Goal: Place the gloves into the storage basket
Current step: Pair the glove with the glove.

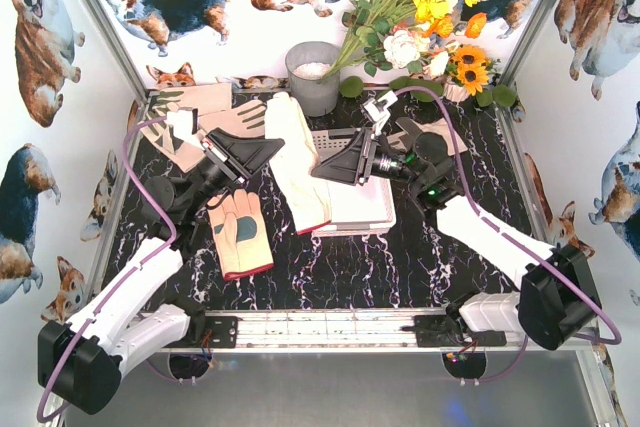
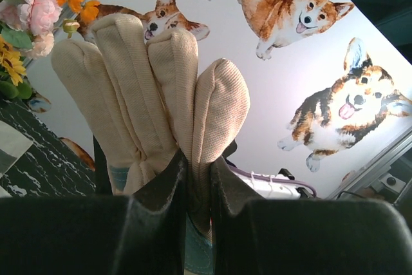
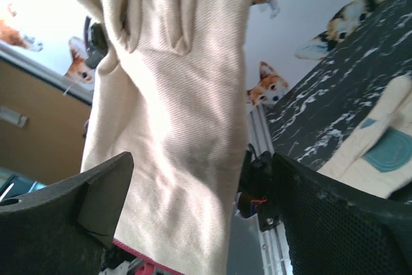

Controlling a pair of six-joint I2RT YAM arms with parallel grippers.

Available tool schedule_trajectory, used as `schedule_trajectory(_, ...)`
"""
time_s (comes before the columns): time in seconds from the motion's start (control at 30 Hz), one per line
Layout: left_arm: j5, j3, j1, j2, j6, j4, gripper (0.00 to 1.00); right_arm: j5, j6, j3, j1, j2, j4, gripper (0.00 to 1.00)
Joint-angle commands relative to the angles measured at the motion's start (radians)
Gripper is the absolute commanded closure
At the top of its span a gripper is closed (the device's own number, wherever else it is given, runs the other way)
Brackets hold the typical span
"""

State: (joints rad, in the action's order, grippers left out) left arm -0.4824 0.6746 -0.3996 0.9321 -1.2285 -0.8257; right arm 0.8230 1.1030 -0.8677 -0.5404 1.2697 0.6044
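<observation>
Cream cloth fills both wrist views: one glove (image 1: 296, 162) hangs in the air, its fingers pinched tight between the jaws of the left claw (image 2: 196, 172). The right claw (image 3: 201, 165) stands with jaws spread wide, the glove's body draped between them and, as far as we can see, not gripped by either pad. From above, the glove dangles over the left rim of the storage basket (image 1: 362, 223), cuff end lowest and well above the surface (image 1: 400, 267).

We judge the step to be getting this glove fully over the basket. To do it well, we would either close the right claw on the broad middle of the cloth before the left lets go, or swing the left claw rightward until the cuff clears the rim, then lower and release.

A second glove (image 1: 240, 232) lies palm up on the black marbled surface, left of the basket, and more gloves (image 1: 195, 117) wait at the back left. A grey bucket (image 1: 314, 77) and flowers (image 1: 420, 7) stand at the rear, under corgi-printed walls (image 1: 40, 97).
</observation>
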Motion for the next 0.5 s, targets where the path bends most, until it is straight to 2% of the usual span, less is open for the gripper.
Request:
schedule_trajectory(0.0,0.009,0.009,0.007,-0.012,-0.015,-0.074,1.0,0.078,0.081,-0.048,-0.025,0.025,0.192,0.18)
schedule_trajectory(0.13,0.024,-0.009,0.008,-0.023,0.005,-0.042,1.0,0.056,0.085,-0.053,-0.029,0.035,0.205,0.54)
schedule_trajectory(0.23,0.041,-0.017,0.008,-0.041,0.036,0.027,1.0,0.021,0.02,-0.049,-0.028,0.017,0.115,0.81)
schedule_trajectory(0.3,0.052,-0.022,0.007,-0.061,0.059,0.081,0.97,-0.005,-0.024,-0.045,-0.028,-0.006,0.057,0.94)
schedule_trajectory(0.33,0.056,-0.023,0.007,-0.068,0.073,0.11,0.9,-0.017,-0.047,-0.045,-0.028,-0.024,0.026,1.0)
schedule_trajectory(0.4,0.068,-0.019,0.009,-0.084,0.104,0.192,0.73,-0.041,-0.097,-0.046,-0.029,-0.051,-0.044,1.0)
schedule_trajectory(0.47,0.076,-0.015,0.008,-0.094,0.131,0.265,0.63,-0.069,-0.151,-0.054,-0.029,-0.075,-0.128,1.0)
